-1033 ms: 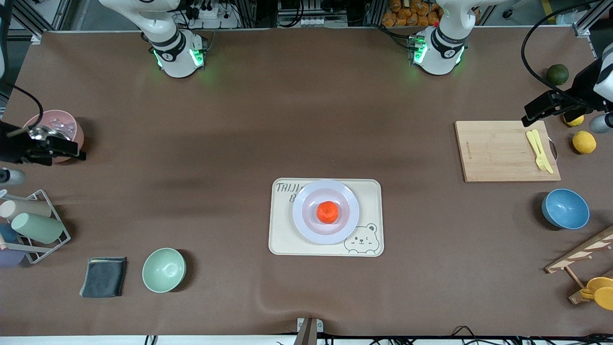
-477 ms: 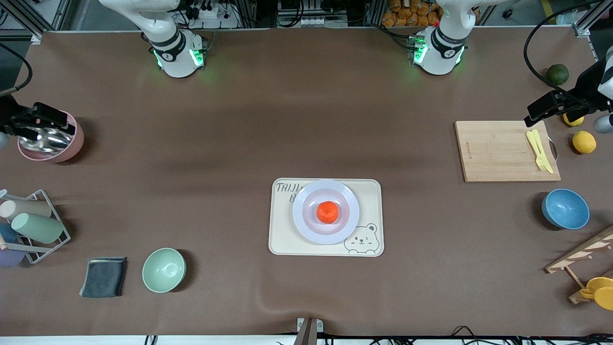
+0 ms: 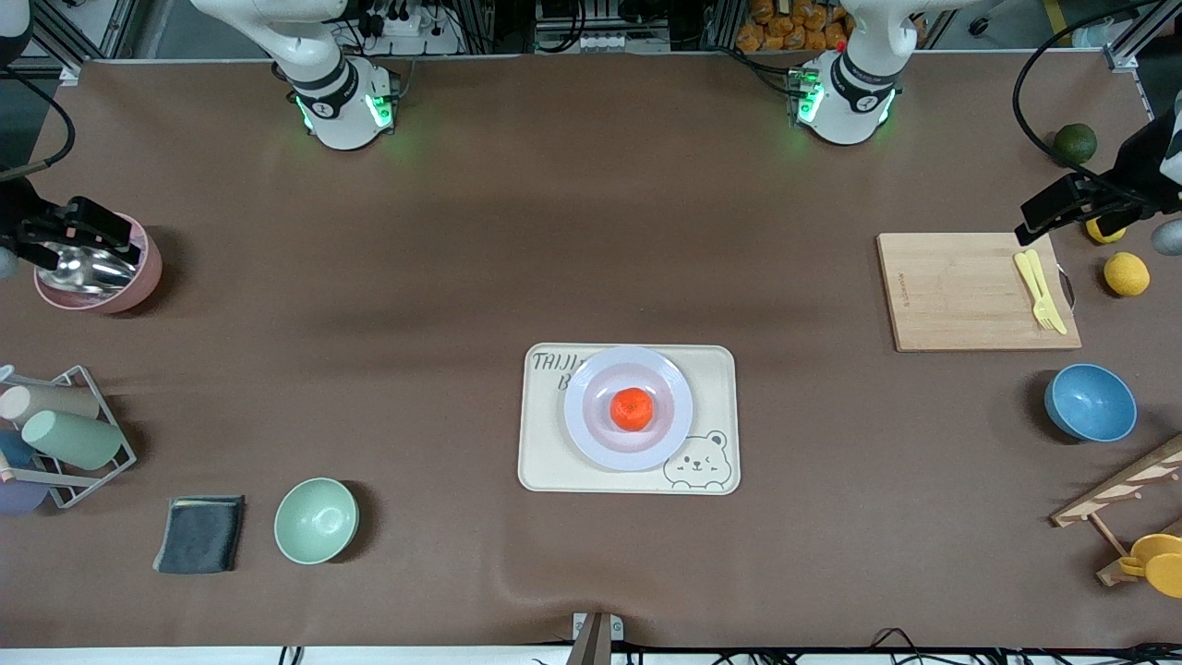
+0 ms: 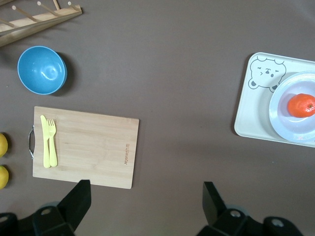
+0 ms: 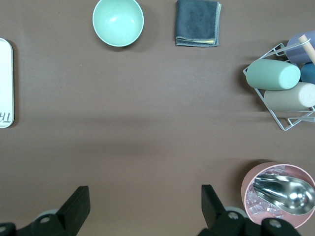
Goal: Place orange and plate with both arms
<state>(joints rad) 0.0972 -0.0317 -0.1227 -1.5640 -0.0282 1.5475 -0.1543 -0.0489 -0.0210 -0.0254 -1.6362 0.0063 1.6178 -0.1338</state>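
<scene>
The orange (image 3: 632, 409) lies in the middle of the pale lavender plate (image 3: 578, 406). The plate sits on the cream bear tray (image 3: 545, 462) at the table's centre. The left wrist view also shows the orange (image 4: 301, 105) and the plate (image 4: 276, 110). My left gripper (image 3: 1062, 205) is open and empty, high over the left arm's end of the table, by the cutting board; its jaws (image 4: 145, 201) stand wide apart. My right gripper (image 3: 78, 231) is open and empty, high above the table beside the pink bowl at the right arm's end; it also shows in the right wrist view (image 5: 143, 204).
A cutting board (image 3: 960, 291) with a yellow fork, two lemons (image 3: 1127, 274), a dark green fruit (image 3: 1075, 143) and a blue bowl (image 3: 1091, 403) are at the left arm's end. A pink bowl (image 3: 138, 277) with a scoop, a cup rack (image 3: 65, 434), a cloth (image 3: 199, 534) and a green bowl (image 3: 316, 520) are at the right arm's end.
My right gripper has risen a little. My left gripper has drifted slightly toward the table's end. The orange and plate have not moved.
</scene>
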